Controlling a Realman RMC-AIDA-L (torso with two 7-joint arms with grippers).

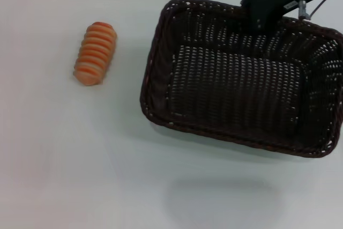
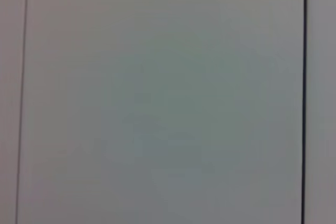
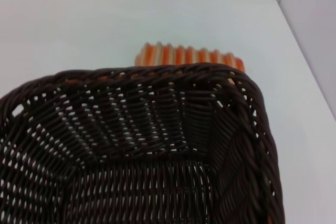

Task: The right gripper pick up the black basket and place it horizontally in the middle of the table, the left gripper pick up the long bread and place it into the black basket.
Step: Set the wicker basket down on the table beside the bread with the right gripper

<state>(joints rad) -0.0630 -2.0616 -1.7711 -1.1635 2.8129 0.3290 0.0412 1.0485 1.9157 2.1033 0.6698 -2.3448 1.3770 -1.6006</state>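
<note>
1 view shows right claw (image 1: 256,19).

A plain white tabletop (image 1: 80,159) is seen from the head view, and one thing rests on it while another is held above it by the right gripper. The long bread (image 1: 95,53), an orange-tan ribbed loaf, is laid toward the left side with its length running roughly front to back, slightly slanted. The black basket (image 1: 155,68), a large woven rectangular one set at a slight angle, is held over the right side, well apart from the loaf, with bare white surface between them.
</note>
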